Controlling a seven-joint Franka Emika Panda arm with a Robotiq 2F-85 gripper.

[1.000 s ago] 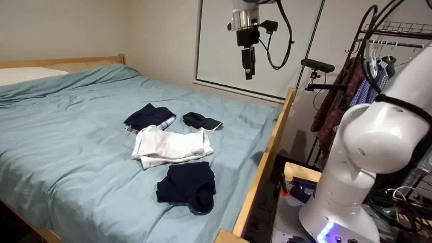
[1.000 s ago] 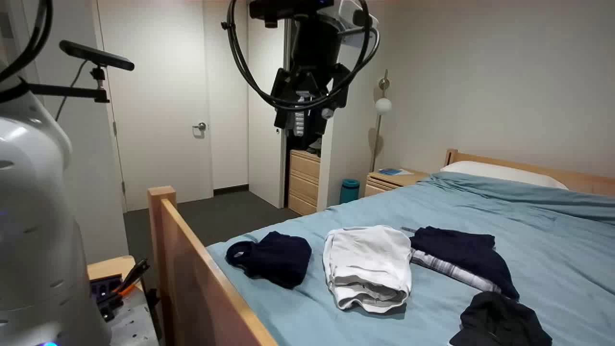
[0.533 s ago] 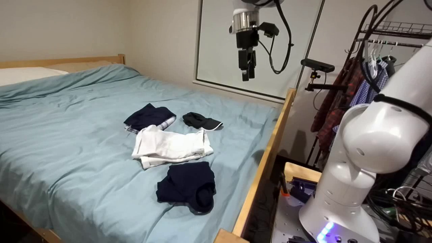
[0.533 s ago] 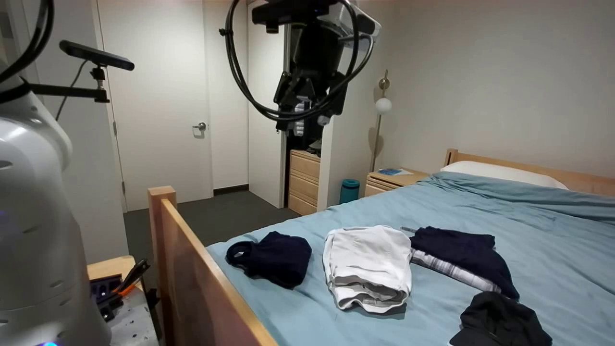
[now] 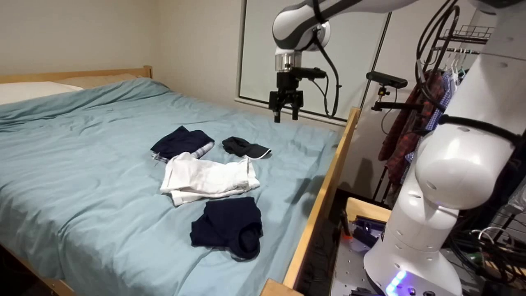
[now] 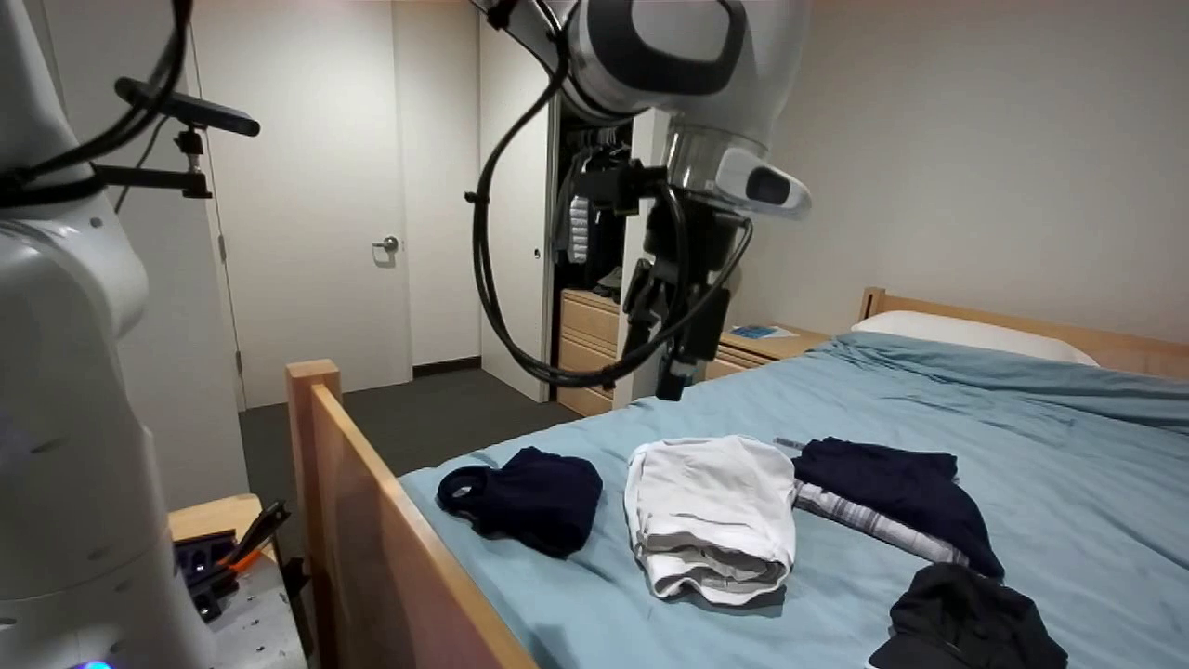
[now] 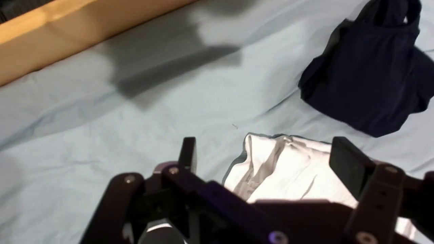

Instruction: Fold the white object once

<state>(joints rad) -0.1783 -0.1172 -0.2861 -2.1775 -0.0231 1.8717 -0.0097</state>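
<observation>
The white object [image 5: 211, 177] is a rumpled white cloth lying on the bed, roughly rectangular and in layers. It shows in both exterior views [image 6: 715, 492], with its open layered edge towards the bed's foot. My gripper [image 5: 286, 118] is open and empty, pointing down and well above the bed, apart from the cloth. In the wrist view the gripper [image 7: 266, 149] has its fingers wide apart. The near end of the white object [image 7: 301, 169] appears between and beyond them. The rest of it is hidden behind the gripper body.
A dark navy garment [image 5: 230, 226] lies on one side of the white cloth. Another navy garment with a plaid piece [image 5: 183, 142] lies on the other. A black cap [image 5: 244, 148] is close by. The wooden footboard [image 5: 324, 189] stands between bed and robot base.
The arm has come down and its gripper has turned, so both fingers now show apart in an exterior view. The white cloth and the other clothes have not moved.
</observation>
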